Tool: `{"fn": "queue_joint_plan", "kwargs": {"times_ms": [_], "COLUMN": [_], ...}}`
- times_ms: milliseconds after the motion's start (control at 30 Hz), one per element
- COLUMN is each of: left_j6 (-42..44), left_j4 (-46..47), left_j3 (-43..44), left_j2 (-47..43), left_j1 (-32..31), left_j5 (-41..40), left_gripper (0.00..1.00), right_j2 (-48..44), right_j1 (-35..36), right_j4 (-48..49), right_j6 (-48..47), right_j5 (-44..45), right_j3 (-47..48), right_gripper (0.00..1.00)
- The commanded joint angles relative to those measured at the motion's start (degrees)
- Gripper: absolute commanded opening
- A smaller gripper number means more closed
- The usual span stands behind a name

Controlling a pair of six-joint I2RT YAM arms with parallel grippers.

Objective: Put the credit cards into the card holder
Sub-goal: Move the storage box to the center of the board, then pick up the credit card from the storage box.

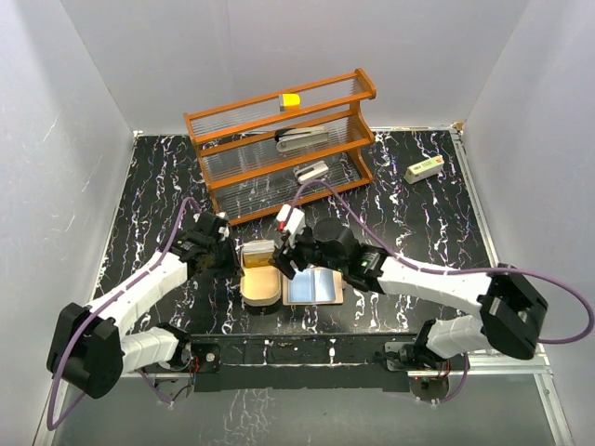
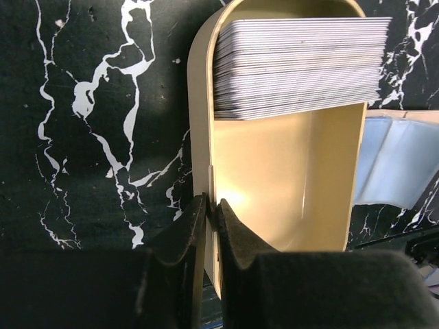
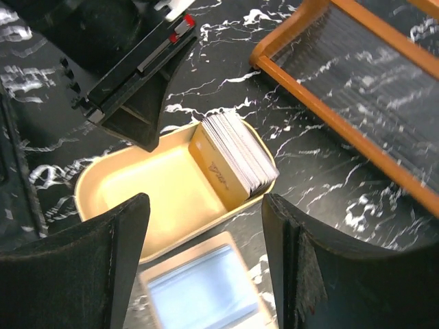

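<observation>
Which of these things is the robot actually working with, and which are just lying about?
For the job: stack of credit cards, standing on edge in the tan card holder; left gripper pinches its rim.
Lying about: wooden rack, two grey staplers on it, yellow block, small white box, clear-windowed wallet.

1. The cards (image 3: pixel 236 154) stand stacked on edge in the far end of the card holder (image 3: pixel 161 199).
2. A wallet (image 1: pixel 314 286) lies open just right of the card holder.
3. A rack (image 1: pixel 279 139) stands behind both, with a small box (image 1: pixel 424 170) to its right.
</observation>
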Motion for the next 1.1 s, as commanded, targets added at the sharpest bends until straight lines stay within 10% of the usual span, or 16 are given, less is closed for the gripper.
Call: {"fn": "queue_joint_plan", "kwargs": {"times_ms": [0, 500, 1067], "left_j6": [-0.2, -8.5, -9.8], "left_j4": [1.3, -0.6, 4.6], "left_j3": [0.1, -2.5, -6.9], "left_j2": [-2.6, -9.2, -9.1], "left_j1": [-0.2, 0.3, 13.4], "left_j5": [2.6, -3.5, 11.8], "left_gripper": [0.06, 0.4, 0.41], "right_j2": [5.6, 17.2, 21.1], "right_j1": [0.3, 0.3, 0.7], "right_j4": [4.9, 6.9, -3.2], "right_j6": [-17.7, -28.7, -37.2], "right_j5": [-5.6, -15.1, -23.3], "right_j3": [5.4, 8.3, 11.0], "right_gripper": [0.64, 0.63, 0.71]}}
